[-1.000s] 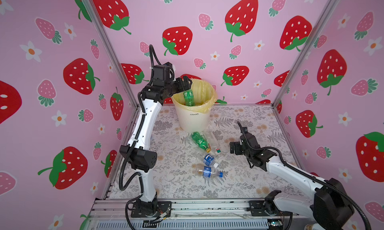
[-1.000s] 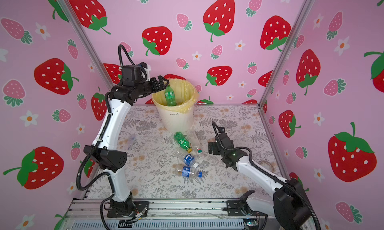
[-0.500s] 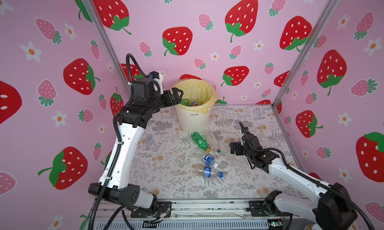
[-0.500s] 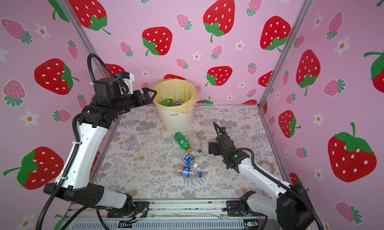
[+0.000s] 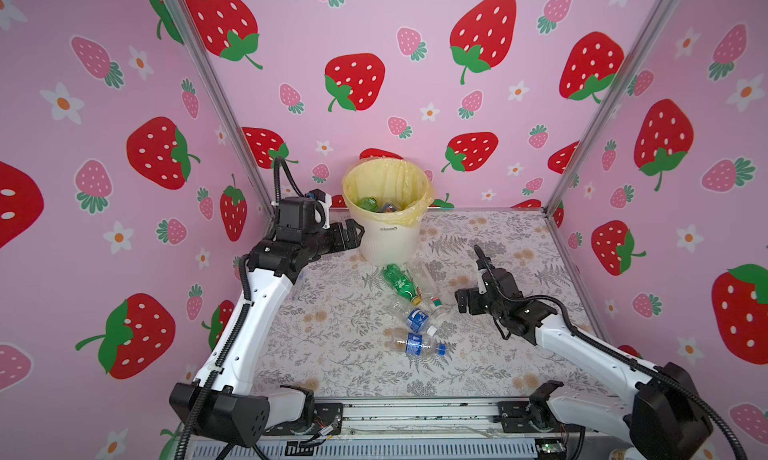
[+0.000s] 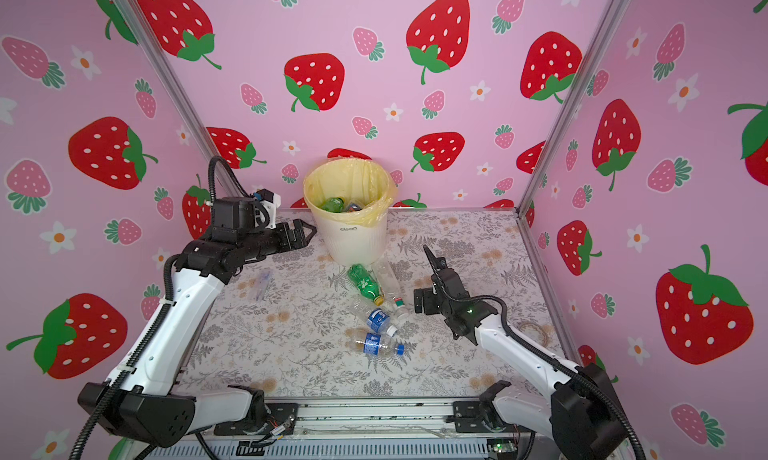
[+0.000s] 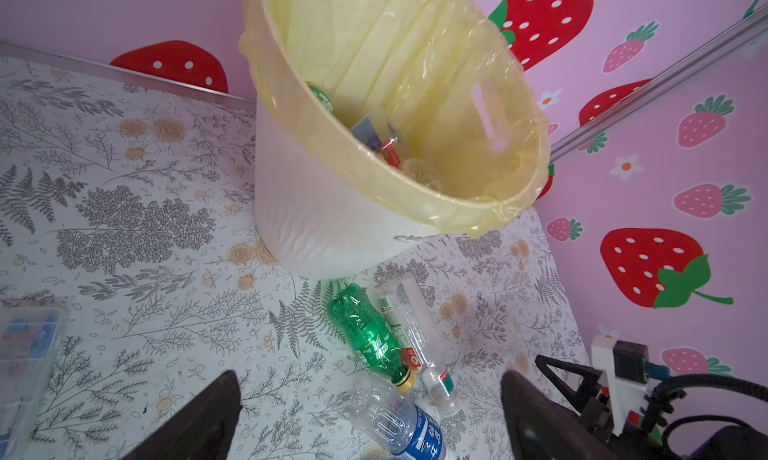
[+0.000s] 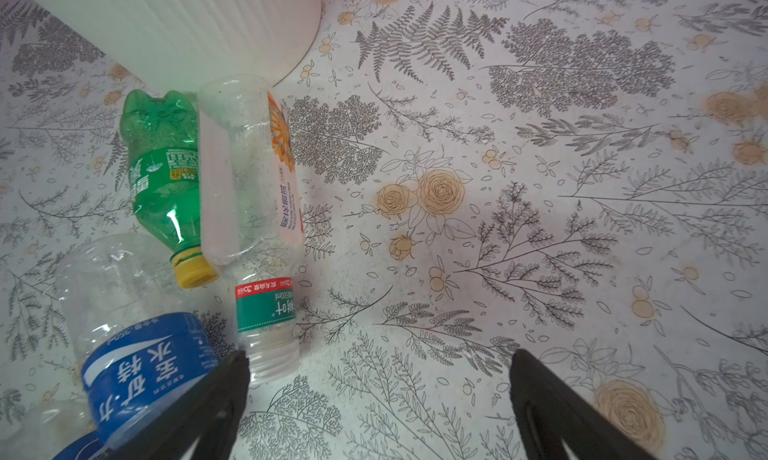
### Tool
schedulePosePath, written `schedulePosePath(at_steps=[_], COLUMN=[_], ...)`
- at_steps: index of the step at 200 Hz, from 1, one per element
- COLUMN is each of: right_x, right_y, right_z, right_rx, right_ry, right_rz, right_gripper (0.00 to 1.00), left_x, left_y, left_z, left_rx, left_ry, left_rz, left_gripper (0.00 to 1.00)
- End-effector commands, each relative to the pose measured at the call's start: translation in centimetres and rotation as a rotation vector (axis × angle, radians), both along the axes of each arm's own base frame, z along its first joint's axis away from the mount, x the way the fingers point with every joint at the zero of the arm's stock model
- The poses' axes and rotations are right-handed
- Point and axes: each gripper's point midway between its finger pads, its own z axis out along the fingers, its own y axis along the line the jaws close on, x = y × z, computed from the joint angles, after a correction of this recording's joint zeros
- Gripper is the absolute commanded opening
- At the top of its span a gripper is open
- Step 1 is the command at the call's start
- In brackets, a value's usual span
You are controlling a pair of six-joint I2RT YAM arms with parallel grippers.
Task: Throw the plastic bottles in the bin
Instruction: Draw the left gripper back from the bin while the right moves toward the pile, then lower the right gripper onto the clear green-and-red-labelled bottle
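The white bin with its yellow liner stands at the back of the table and holds a green bottle among others. Several plastic bottles lie in front of it: a green one with a yellow cap, a clear one and two with blue labels. My left gripper is open and empty beside the bin's left wall, above the table. My right gripper is open and empty just right of the bottles. In the right wrist view one finger is next to the clear bottle's neck.
A clear plastic box lies on the left of the floral table. A roll of tape sits near the right wall. Pink strawberry walls with metal corner posts close in the back and both sides.
The left arm has come down and back from over the bin's rim to its left side. The green bottle that was at the rim now lies inside. The right arm has barely moved.
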Motion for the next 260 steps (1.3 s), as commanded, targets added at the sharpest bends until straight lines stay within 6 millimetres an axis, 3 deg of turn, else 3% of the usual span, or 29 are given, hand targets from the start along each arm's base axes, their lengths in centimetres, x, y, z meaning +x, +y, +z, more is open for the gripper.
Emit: schedulePosePath(at_steps=[1, 112, 170, 260], right_x=[-0.5, -1.5, -1.8, -1.3], right_y=[0.9, 2.4, 4.5, 6.1], right_z=[0.4, -0.3, -2.9, -4.2], right_rx=[0.011, 0.103, 0.100, 0.085], right_ry=[0.017, 0.029, 0.101, 0.127], right_rz=[0.071, 0.107, 0.159, 0.149], right_gripper=[0.99, 0.99, 1.00, 0.88], left_x=[-1.2, -3.8, -4.2, -3.7], left_y=[0.7, 3.1, 4.7, 3.9], left_z=[0.1, -6.9, -7.7, -8.0], left_rx=[0.028, 0.139, 0.198, 0.063], left_ry=[-0.051, 0.085, 0.087, 0.091], left_rz=[0.005, 0.061, 0.126, 0.093], left_gripper=[0.99, 0.99, 0.99, 0.99])
